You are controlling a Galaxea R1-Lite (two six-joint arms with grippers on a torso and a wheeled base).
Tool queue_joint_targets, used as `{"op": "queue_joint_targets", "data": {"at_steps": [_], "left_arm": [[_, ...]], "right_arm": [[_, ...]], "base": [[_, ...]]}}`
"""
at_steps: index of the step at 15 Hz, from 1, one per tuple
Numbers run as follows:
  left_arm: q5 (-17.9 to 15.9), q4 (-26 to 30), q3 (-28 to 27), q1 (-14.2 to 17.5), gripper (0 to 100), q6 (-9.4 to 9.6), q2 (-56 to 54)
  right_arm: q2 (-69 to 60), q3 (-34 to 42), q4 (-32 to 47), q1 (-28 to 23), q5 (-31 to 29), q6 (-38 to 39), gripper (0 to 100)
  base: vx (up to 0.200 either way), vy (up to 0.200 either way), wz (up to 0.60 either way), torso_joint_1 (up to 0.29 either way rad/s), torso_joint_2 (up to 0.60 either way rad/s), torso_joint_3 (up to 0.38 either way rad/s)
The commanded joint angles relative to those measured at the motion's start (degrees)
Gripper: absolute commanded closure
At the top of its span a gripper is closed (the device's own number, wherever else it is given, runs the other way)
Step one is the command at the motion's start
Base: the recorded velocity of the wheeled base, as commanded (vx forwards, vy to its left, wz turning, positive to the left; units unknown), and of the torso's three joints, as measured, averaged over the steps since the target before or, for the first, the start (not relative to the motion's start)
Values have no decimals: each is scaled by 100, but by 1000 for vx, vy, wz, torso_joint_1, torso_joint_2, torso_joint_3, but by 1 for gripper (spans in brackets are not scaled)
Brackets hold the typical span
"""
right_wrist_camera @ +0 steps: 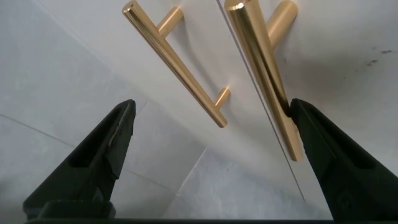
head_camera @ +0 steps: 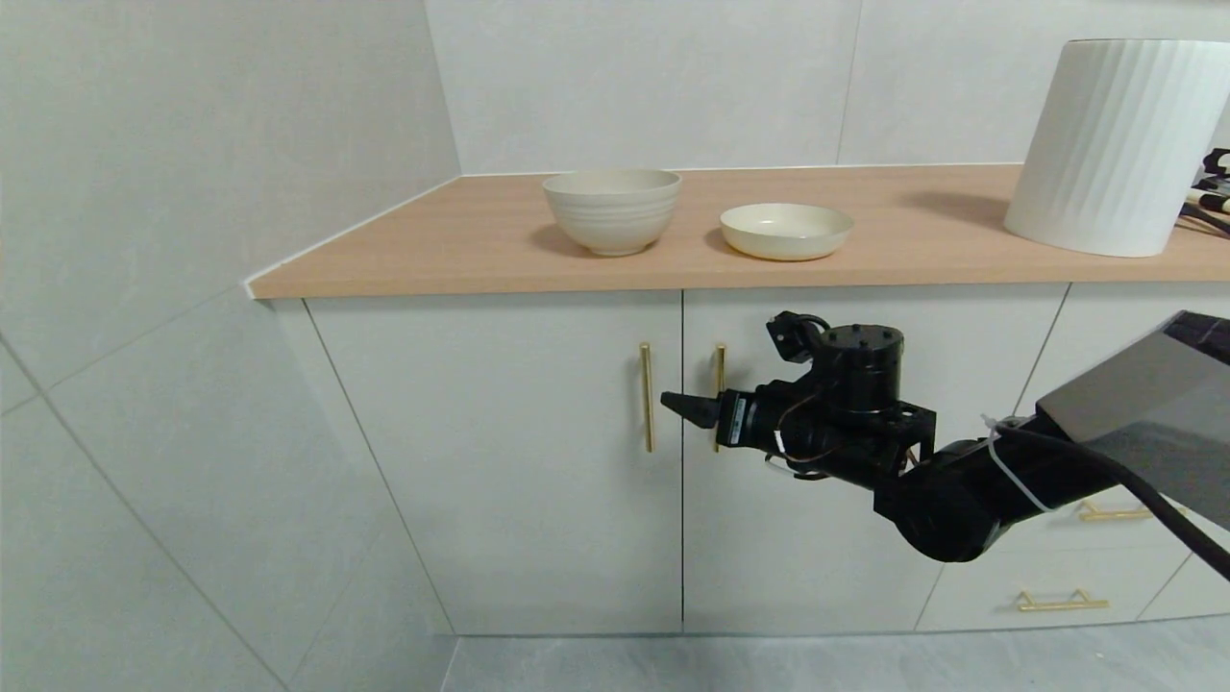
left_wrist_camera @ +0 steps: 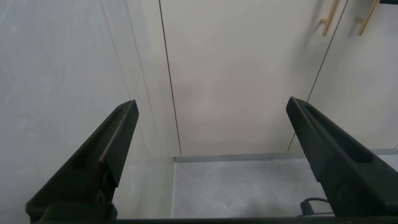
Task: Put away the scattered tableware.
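A cream ribbed bowl [head_camera: 612, 210] and a shallow cream dish [head_camera: 786, 230] stand side by side on the wooden countertop [head_camera: 461, 255]. Below them, my right gripper [head_camera: 684, 406] is open in front of the two cupboard doors, its tips at the height of the gold bar handles [head_camera: 646, 397] [head_camera: 719, 384]. In the right wrist view the open gripper [right_wrist_camera: 211, 109] frames both handles [right_wrist_camera: 174, 62] [right_wrist_camera: 264, 68], and one finger [right_wrist_camera: 323, 155] is close beside the nearer bar. My left gripper [left_wrist_camera: 212, 106] is open and holds nothing, low before a cupboard door and the floor.
A tall white ribbed container [head_camera: 1119, 144] stands at the right of the counter. Drawers with small gold handles [head_camera: 1062, 604] lie to the right of the doors. A tiled wall [head_camera: 192, 288] closes off the left side. Grey floor [left_wrist_camera: 236, 186] runs below the cupboards.
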Motion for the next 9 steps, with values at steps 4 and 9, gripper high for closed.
{"op": "queue_joint_targets", "data": {"at_steps": [4, 9], "left_arm": [[1, -1, 1, -2, 0, -2, 9], [1, -1, 1, -2, 0, -2, 9]], "right_arm": [[62, 22, -2, 204, 14, 3, 0], [71, 137, -187, 248, 5, -6, 0]], "base": [[0, 0, 0, 0, 0, 0], [0, 0, 0, 0, 0, 0]]}}
